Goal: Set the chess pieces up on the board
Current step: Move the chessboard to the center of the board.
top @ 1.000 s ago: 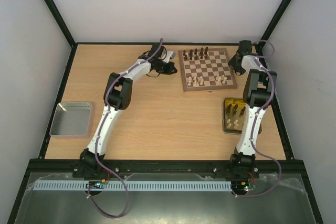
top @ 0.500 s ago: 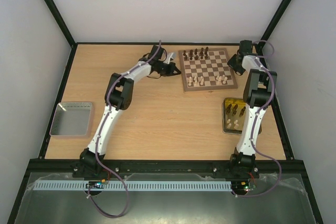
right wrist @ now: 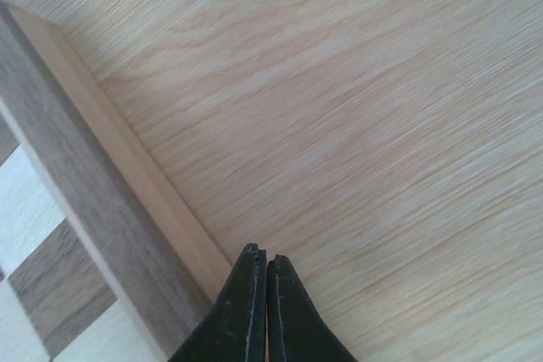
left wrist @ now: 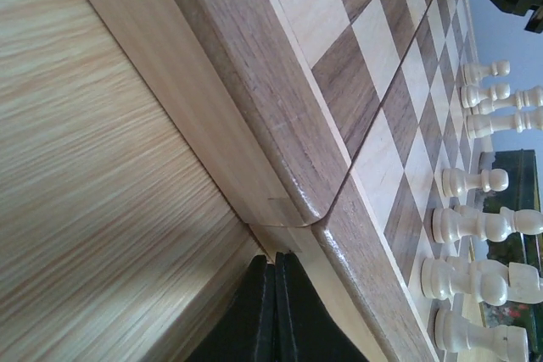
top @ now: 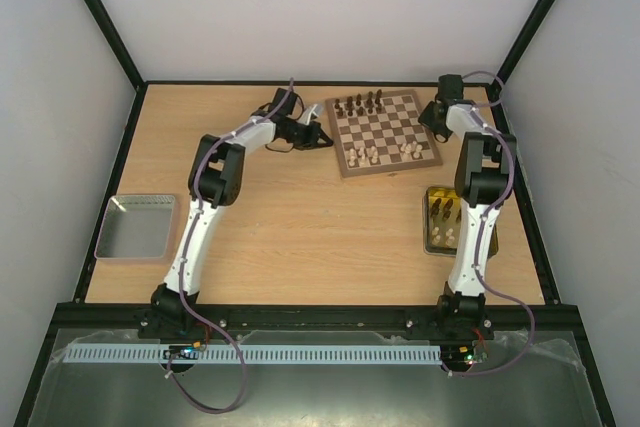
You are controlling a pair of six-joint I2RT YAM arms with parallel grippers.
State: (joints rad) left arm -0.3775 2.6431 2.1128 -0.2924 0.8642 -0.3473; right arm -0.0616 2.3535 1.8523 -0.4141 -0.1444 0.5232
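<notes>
The board (top: pixel 386 130) lies at the back of the table, turned slightly askew. Dark chess pieces (top: pixel 362 104) stand along its far row, and cream ones (top: pixel 368 155) in two small groups along its near row. My left gripper (top: pixel 322 137) is shut and empty, its tips (left wrist: pixel 276 257) against the middle of the board's left side; cream pieces (left wrist: pixel 479 228) show beyond. My right gripper (top: pixel 435 122) is shut and empty too, tips (right wrist: pixel 259 253) on the tabletop at the board's right border (right wrist: pixel 81 180).
A gold tray (top: pixel 430 219) holding more dark and cream pieces sits by the right arm. A grey metal tray (top: pixel 137 229) lies at the left edge. Black frame posts and white walls enclose the table.
The board has slid left and turned a little. Both shut grippers moved left with it, the left at its left side and the right at its right side.
</notes>
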